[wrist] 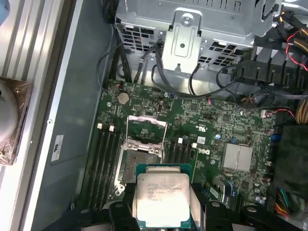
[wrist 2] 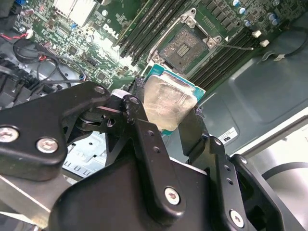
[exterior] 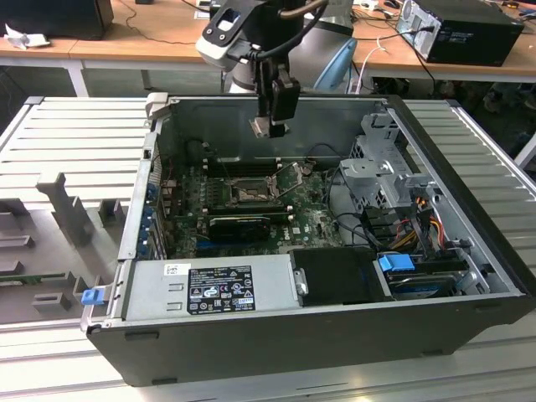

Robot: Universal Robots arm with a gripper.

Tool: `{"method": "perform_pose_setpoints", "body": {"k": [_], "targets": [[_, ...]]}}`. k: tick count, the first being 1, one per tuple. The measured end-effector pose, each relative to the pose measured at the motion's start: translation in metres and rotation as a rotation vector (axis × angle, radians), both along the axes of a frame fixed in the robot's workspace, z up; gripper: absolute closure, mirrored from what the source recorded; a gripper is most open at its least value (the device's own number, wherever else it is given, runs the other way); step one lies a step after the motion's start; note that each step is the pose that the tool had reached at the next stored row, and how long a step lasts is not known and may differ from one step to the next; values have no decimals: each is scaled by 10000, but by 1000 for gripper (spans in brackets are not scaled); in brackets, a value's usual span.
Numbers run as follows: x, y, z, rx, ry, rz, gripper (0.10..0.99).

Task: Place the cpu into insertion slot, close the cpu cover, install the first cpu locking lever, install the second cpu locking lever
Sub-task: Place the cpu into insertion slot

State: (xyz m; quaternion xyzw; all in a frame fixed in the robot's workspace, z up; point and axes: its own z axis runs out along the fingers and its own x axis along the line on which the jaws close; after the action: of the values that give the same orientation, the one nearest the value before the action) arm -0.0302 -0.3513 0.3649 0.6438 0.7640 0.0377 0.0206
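Observation:
My gripper [exterior: 271, 126] hangs above the open computer case, shut on the cpu [exterior: 266, 127], a flat square chip with a pale metal top. In both wrist views the cpu [wrist 2: 166, 103] [wrist: 161, 197] sits between the black fingers [wrist 2: 139, 118] [wrist: 202, 207]. The insertion slot [exterior: 249, 194] [wrist 2: 185, 44] [wrist: 137, 166] lies bare on the green motherboard, below the chip and apart from it. The cpu cover [wrist: 146, 129] stands swung open at the slot's edge. A thin wire lever [wrist 2: 239, 47] sticks out beside the slot.
A black card [exterior: 239, 224] lies just in front of the slot, and the grey power supply [exterior: 213, 286] sits nearer still. A metal drive cage [exterior: 381, 167] with cables [exterior: 419, 226] fills the exterior view's right. Memory slots [wrist: 105, 159] flank the socket.

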Motion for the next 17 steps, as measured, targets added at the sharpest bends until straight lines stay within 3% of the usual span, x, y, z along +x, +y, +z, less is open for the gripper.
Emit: {"method": "perform_pose_setpoints", "body": {"k": [17], "targets": [[0,0,-17,0,0,-1662,557]]}}
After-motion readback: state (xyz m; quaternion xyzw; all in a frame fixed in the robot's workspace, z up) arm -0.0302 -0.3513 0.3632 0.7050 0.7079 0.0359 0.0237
